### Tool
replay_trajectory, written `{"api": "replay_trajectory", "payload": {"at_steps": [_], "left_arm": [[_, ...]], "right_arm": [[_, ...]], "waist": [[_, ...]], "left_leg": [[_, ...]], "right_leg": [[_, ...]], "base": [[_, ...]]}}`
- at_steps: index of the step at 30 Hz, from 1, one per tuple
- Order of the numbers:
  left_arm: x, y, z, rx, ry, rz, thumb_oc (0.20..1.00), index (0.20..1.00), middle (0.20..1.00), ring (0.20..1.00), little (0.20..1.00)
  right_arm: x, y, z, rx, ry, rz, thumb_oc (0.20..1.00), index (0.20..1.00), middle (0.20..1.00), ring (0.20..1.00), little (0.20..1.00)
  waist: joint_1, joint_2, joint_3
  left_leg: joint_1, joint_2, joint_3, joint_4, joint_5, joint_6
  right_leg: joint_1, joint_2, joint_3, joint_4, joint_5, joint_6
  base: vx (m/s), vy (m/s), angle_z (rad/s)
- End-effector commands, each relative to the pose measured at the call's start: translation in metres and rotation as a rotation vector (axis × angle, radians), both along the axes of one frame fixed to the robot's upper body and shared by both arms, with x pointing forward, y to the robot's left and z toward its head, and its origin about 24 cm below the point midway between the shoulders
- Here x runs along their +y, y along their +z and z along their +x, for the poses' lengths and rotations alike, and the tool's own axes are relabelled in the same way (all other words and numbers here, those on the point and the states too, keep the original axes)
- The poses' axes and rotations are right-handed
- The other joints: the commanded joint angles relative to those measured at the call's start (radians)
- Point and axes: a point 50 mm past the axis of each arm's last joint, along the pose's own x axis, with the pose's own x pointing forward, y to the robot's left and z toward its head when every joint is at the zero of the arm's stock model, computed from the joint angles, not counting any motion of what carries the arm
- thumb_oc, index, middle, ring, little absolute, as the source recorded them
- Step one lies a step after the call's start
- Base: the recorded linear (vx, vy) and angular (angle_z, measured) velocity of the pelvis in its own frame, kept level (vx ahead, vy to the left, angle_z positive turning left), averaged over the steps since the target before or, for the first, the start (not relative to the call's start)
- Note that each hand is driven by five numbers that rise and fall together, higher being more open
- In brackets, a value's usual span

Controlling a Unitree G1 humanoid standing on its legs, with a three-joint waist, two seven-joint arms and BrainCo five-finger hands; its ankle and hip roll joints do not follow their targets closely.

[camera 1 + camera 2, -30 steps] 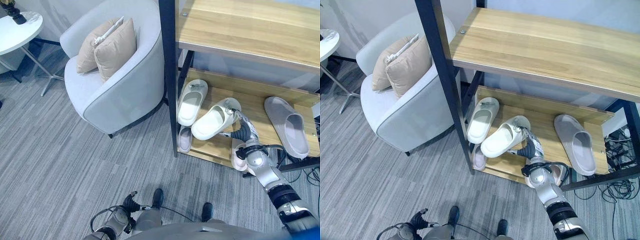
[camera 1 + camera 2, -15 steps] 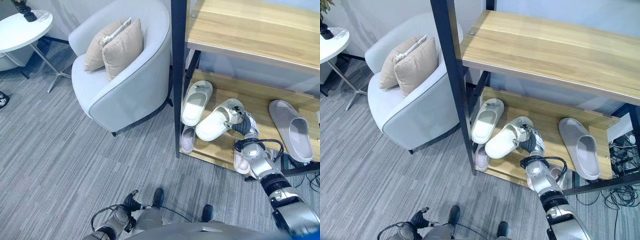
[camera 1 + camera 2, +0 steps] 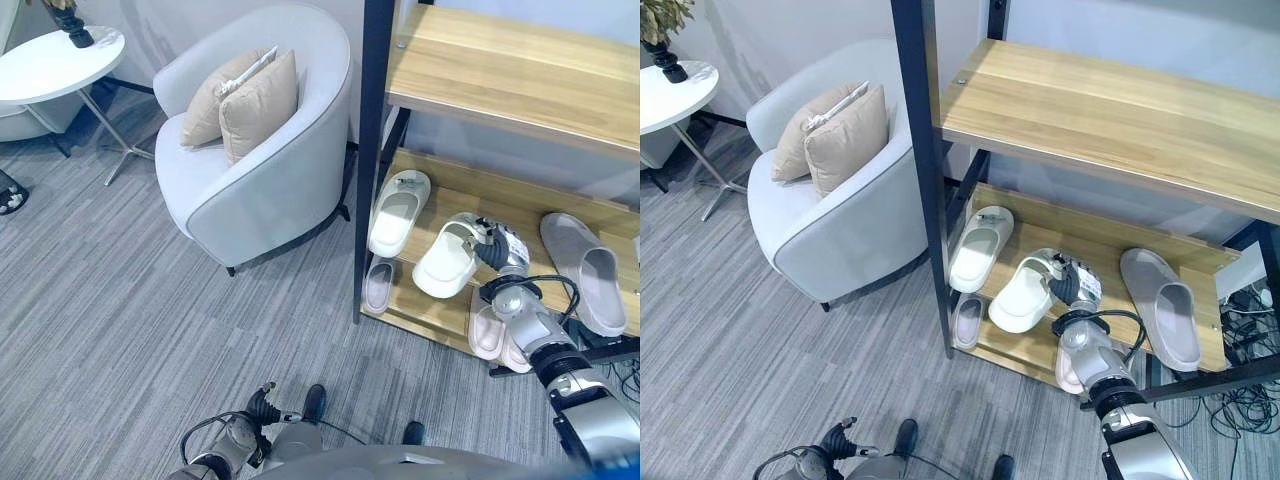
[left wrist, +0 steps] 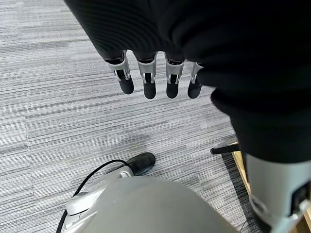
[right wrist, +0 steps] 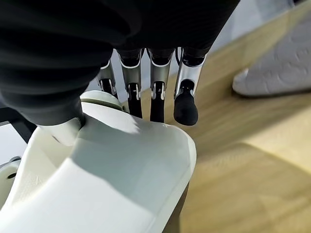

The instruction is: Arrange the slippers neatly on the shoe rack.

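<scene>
Since a second ago the white slipper has swung round on the shoe rack: its heel then lay across towards the other white slipper, and it now sits clear of that one and points more squarely inward. It rests on the rack's middle wooden shelf. The right hand is at the slipper's front end, and in the right wrist view its fingers reach down nearly straight over the smooth, rounded foam strap of the slipper, tips against it; whether the thumb closes underneath cannot be told.

A grey slipper with a finely textured surface lies at the far right of the same shelf, well apart. On the rack's lowest level, below the white pair, a small pale slipper and a pinkish pair show. The shelves are light wood grain in a dark metal frame.

Left of the rack stands a light grey armchair with two beige cushions. The left hand hangs over ribbed grey carpet, fingers loosely straight, holding nothing.
</scene>
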Motion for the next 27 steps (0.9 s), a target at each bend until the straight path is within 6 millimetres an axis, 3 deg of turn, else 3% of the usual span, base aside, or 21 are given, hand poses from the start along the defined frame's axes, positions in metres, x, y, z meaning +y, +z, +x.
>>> {"api": "replay_trajectory", "payload": {"at_steps": [1, 10, 21, 27], "left_arm": [[-0.032, -0.009, -0.013, 0.053, -0.065, -0.053, 1.000, 1.000, 1.000, 1.000, 1.000], [-0.029, -0.011, -0.021, 0.082, -0.073, -0.048, 1.000, 1.000, 1.000, 1.000, 1.000], [-0.025, -0.013, -0.028, 0.101, -0.056, -0.042, 1.000, 1.000, 1.000, 1.000, 1.000], [-0.025, -0.014, -0.035, 0.116, -0.034, -0.052, 1.000, 1.000, 1.000, 1.000, 1.000]], "right_arm": [[-0.020, 0.039, 0.009, -0.142, -0.012, -0.115, 0.200, 0.200, 0.200, 0.200, 0.200], [-0.022, 0.064, 0.026, -0.194, 0.031, -0.078, 0.200, 0.200, 0.200, 0.200, 0.200], [-0.023, 0.068, 0.033, -0.170, 0.063, -0.070, 0.200, 0.200, 0.200, 0.200, 0.200], [-0.031, 0.082, 0.040, -0.191, 0.054, -0.129, 0.200, 0.200, 0.200, 0.200, 0.200]], "waist": [[0.026, -0.001, 0.012], [0.045, -0.008, 0.019], [0.072, -0.014, 0.034], [0.092, -0.016, 0.038]], "left_leg": [[-0.003, -0.016, -0.024, 0.006, -0.093, 0.003], [-0.022, -0.019, -0.035, 0.006, -0.081, -0.004], [-0.066, -0.028, -0.065, 0.006, -0.061, -0.013], [-0.080, -0.028, -0.083, 0.006, -0.052, -0.021]], "right_leg": [[0.003, -0.036, -0.008, 0.007, -0.013, 0.050], [-0.006, -0.039, -0.025, 0.007, -0.007, 0.054], [-0.024, -0.042, -0.060, 0.007, -0.006, 0.054], [-0.029, -0.038, -0.079, 0.007, -0.010, 0.053]], "base": [[0.00, 0.000, 0.00], [0.00, 0.001, 0.04], [0.01, -0.010, 0.10], [0.02, -0.032, 0.03]]}}
